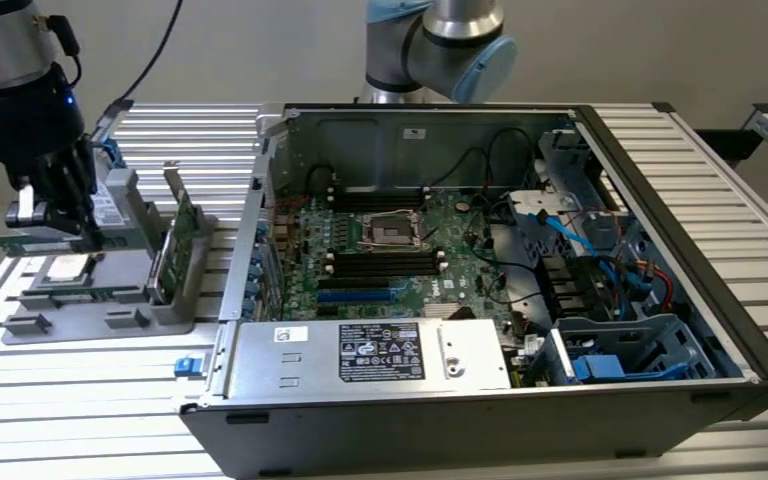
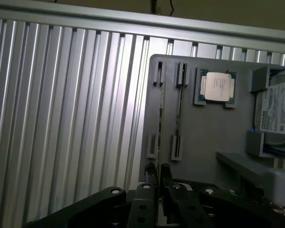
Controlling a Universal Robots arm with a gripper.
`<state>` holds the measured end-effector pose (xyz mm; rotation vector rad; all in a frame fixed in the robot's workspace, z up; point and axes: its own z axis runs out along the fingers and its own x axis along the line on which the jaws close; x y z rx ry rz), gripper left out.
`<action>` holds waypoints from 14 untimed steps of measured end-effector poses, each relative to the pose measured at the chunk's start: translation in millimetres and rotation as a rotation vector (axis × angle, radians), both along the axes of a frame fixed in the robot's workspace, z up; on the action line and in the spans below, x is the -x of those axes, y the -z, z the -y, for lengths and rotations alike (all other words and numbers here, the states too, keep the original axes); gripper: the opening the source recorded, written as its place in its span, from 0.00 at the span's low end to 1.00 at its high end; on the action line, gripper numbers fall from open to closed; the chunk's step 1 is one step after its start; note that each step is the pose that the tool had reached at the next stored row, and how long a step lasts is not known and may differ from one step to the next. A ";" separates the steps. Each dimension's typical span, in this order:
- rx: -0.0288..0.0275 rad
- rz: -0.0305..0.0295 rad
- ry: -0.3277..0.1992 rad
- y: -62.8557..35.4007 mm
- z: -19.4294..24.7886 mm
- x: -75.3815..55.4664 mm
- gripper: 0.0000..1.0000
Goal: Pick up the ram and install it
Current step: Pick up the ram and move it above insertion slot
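Here, the gripper (image 1: 53, 225) pinches the ram (image 1: 27, 242) edge-on, apparently to suit a narrow slot, by the grey parts holder (image 1: 104, 325), well apart from the open case's motherboard (image 1: 371, 250).

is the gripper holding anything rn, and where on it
The gripper looks shut on the ram, pinched along its upper long edge near the middle, above the grey holder.

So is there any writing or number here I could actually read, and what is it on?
Power supply label: print too small to read.
Sticker on back wall of the case: too small.
Processor lid: marking blurred.
White label near the processor: blurred.
No text is legible.
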<state>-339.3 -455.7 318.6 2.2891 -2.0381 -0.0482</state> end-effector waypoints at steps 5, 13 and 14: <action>-0.0099 -0.0002 0.000 -12.9 0.0 -21.3 0.15; -0.0215 -0.0002 0.000 -34.4 0.0 -52.2 0.15; -0.0229 0.0000 0.000 -37.0 0.0 -56.0 0.15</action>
